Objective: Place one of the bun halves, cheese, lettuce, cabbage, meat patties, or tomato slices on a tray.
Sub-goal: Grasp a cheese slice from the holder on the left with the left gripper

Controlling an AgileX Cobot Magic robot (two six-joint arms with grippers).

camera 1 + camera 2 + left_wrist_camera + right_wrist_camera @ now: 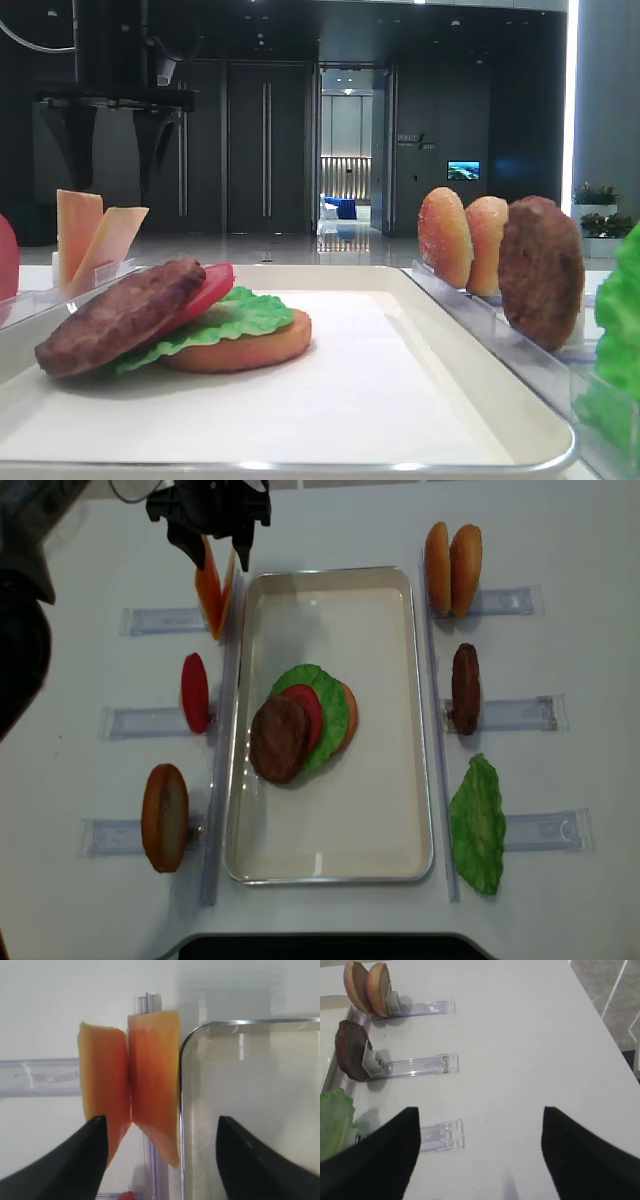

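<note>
So our left gripper (160, 1160) has its fingers (80, 1160) spread wide, one on each side of the two cheese slices (150, 1095), which sit right in the gap without either finger touching them as far as we can see. The slices stand on edge in a clear rack (40, 1077), leaning together into a V, just beside the tray's (182, 1110) rounded corner. In the overhead view that's up at 11 o'clock from the tray (415, 730), with the gripper (210, 555) hanging over the cheese (212, 595).

Our right gripper (480, 1155) is spread wide too, over bare table (520, 1035), holding nothing.

On the tray we've got a stack: flat bun (348, 715) at the bottom, then lettuce (330, 715), tomato (305, 715), and a patty (278, 738) tilted on top, sliding toward 8 o'clock.

Racks at 9 o'clock hold a spare tomato slice (195, 692) and, lower down, a bun half (165, 817). At 3 o'clock there are two bun halves (452, 568), a patty (465, 688) and a lettuce leaf (478, 825).
</note>
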